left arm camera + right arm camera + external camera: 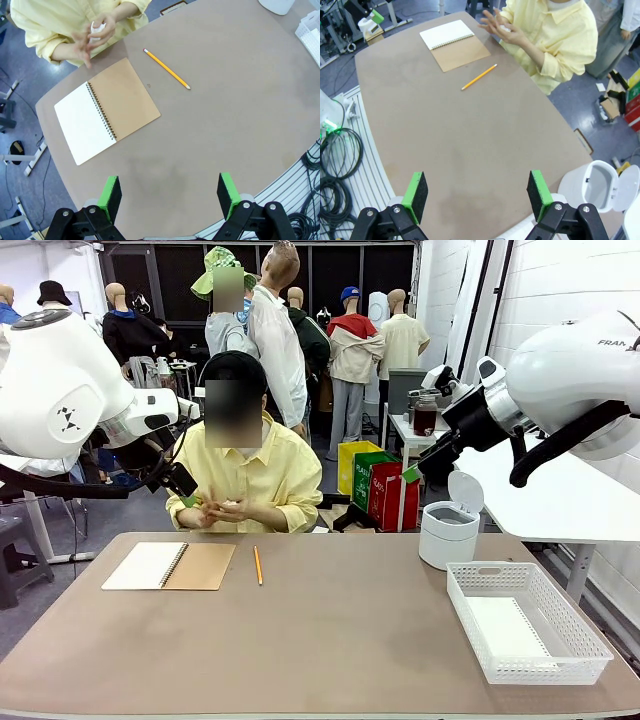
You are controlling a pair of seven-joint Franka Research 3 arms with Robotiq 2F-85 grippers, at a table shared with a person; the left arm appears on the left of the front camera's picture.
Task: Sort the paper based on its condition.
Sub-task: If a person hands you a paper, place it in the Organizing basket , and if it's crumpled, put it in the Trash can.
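Observation:
A flat white sheet of paper lies in the white mesh basket at the front right. The person across the table holds a small white wad, seemingly crumpled paper, between both hands. My left gripper hangs open high over the table's left half, nothing between its green pads. My right gripper is also open and empty, high above the right half. Both arms are raised clear of the table.
An open spiral notebook with a brown cover lies far left, with a yellow pencil beside it. A white bin with its lid up stands behind the basket.

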